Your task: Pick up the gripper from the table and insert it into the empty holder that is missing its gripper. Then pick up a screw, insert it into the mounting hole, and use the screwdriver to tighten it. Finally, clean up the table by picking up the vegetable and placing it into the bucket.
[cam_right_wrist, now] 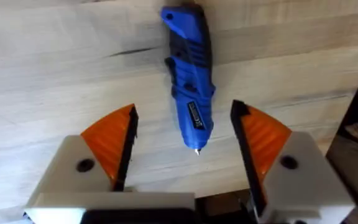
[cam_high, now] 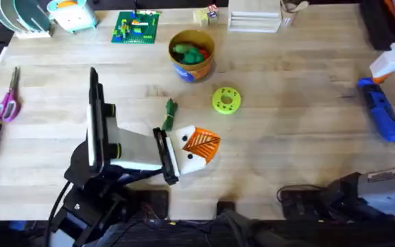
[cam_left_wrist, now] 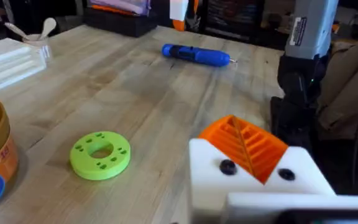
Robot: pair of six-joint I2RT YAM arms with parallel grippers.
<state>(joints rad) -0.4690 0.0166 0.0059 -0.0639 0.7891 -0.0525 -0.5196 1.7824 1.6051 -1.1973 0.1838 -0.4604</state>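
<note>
- Scissors (cam_high: 7, 96) (pink handles) lie at the far left of the table (cam_high: 300, 137), right beside a black phone.
- Left gripper (cam_high: 199, 145) sits low near the table's middle. Its orange fingers (cam_left_wrist: 247, 146) are pressed together on white bases, with nothing seen between them.
- Vegetable (cam_high: 169, 114): slim green pod, lying on the wood just beside the left gripper, on its far side. The overhead view has it.
- Bucket (cam_high: 194, 71): tan tub with a blue band, upright, behind the vegetable, green pieces inside.
- Lime disc (cam_high: 226, 99) lies flat between bucket and gripper, a little right (the left wrist view shows its ring of holes (cam_left_wrist: 100, 154)).
- Screwdriver (cam_high: 382, 115): blue, lying flat at the far right, beside a white finger of the right gripper.
- Right gripper (cam_right_wrist: 185, 109): fingers spread wide, holding nothing, with the screwdriver's tip (cam_right_wrist: 197, 149) pointing toward the gap.
</note>
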